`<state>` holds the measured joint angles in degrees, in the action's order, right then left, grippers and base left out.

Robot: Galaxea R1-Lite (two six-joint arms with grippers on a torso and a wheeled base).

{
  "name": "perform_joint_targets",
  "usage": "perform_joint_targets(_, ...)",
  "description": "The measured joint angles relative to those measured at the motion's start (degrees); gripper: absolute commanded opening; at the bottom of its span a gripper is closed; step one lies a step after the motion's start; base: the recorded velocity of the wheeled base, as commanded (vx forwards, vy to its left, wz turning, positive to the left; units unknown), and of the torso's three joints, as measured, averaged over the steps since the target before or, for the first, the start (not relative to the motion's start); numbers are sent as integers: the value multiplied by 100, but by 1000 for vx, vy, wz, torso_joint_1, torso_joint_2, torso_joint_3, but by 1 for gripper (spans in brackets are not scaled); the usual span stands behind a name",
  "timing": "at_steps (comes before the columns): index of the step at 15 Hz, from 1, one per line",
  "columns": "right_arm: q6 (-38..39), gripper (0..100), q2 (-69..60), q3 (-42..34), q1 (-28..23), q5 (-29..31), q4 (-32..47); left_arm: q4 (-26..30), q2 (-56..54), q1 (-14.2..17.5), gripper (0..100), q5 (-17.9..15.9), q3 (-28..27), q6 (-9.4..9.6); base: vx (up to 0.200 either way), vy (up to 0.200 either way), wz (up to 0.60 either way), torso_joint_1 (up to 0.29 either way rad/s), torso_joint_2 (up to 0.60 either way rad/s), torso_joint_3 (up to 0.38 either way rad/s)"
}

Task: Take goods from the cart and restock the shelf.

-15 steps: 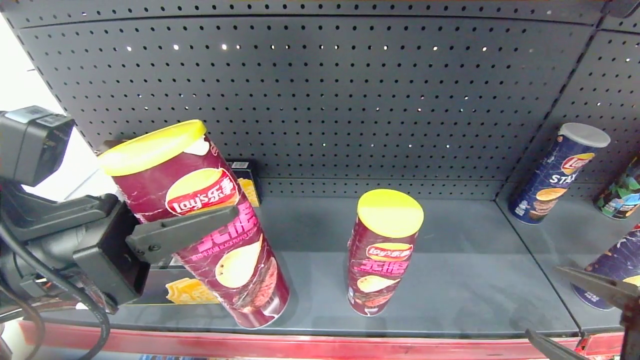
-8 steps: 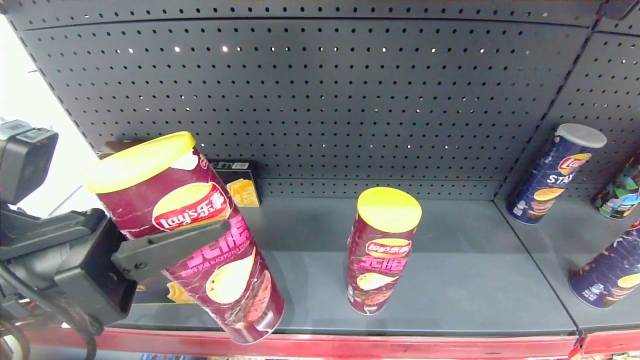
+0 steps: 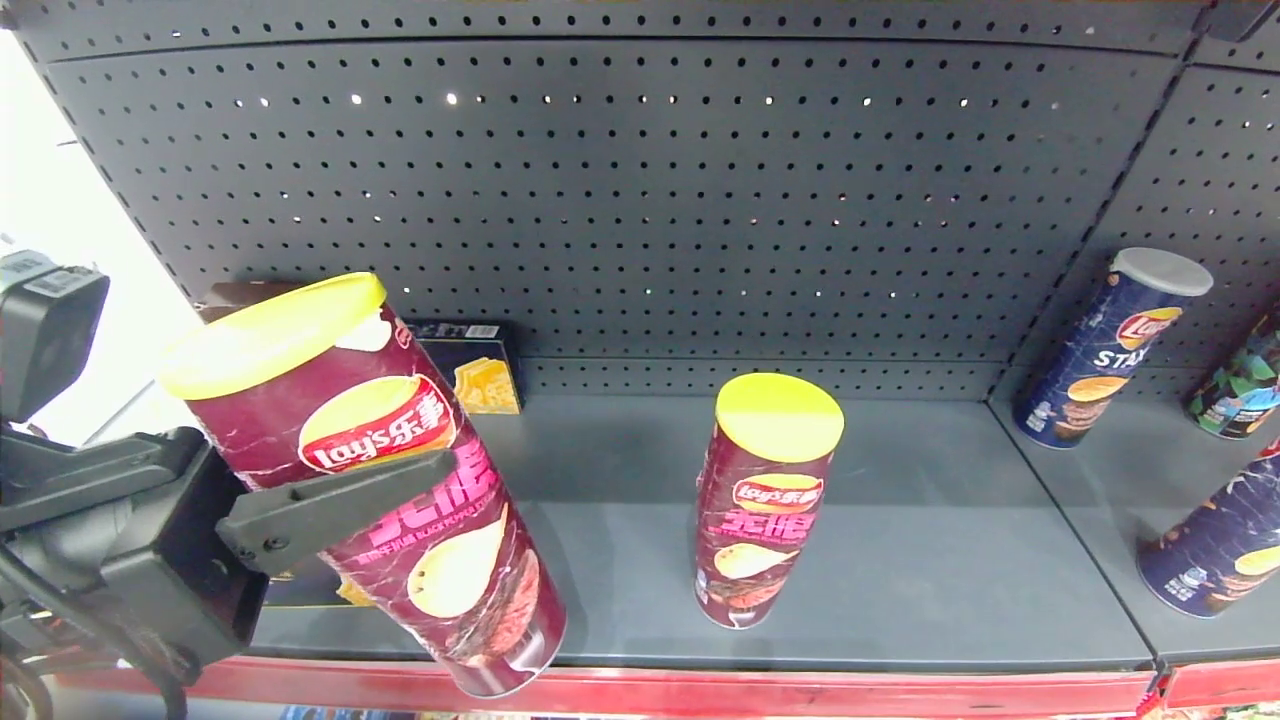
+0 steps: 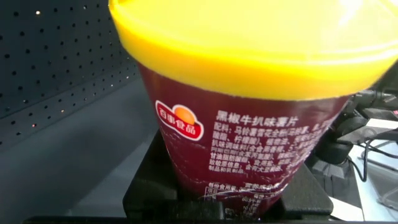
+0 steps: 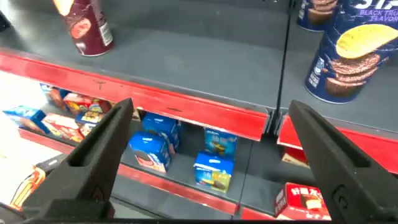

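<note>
The left gripper (image 3: 410, 470) has its far jaw hidden behind the tilted held can (image 3: 440, 570) it pinches, left of the standing can (image 3: 765, 500) on the shelf (image 3: 930, 560). A dark box (image 3: 480, 365) behind is partly covered. Over the last second the held can has drifted lower and farther from the standing can. Both labels are maroon with an oval logo. The right gripper (image 5: 211, 106), jaws spread, hangs before the shelf edge, right of the standing can.

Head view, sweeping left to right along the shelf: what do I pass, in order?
Tilted maroon can clamped in the left gripper → upright maroon can with a yellow lid → navy can with a grey lid at the back. The cans at the right edge are a green one at the back and a navy one in front.
</note>
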<state>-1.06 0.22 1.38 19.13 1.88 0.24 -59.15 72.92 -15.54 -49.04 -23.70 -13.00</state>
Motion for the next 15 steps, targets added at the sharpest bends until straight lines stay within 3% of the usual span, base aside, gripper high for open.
perform_joint_targets(3,33,100,-32,-111,-130,145,-22,6,-184,17,0,0,276,9,0,0,0,0,0,0)
perform_joint_targets(8,38,100,-43,-127,-149,146,-24,17,-295,-171,0,-11,184,11,0,0,0,0,0,0)
perform_joint_targets(12,38,100,-43,-128,-152,146,-22,30,-40,-408,0,-17,-347,11,0,0,0,0,0,0)
perform_joint_targets(15,40,100,-43,-128,-150,146,-24,9,411,-232,0,-13,-741,68,0,0,0,0,0,0)
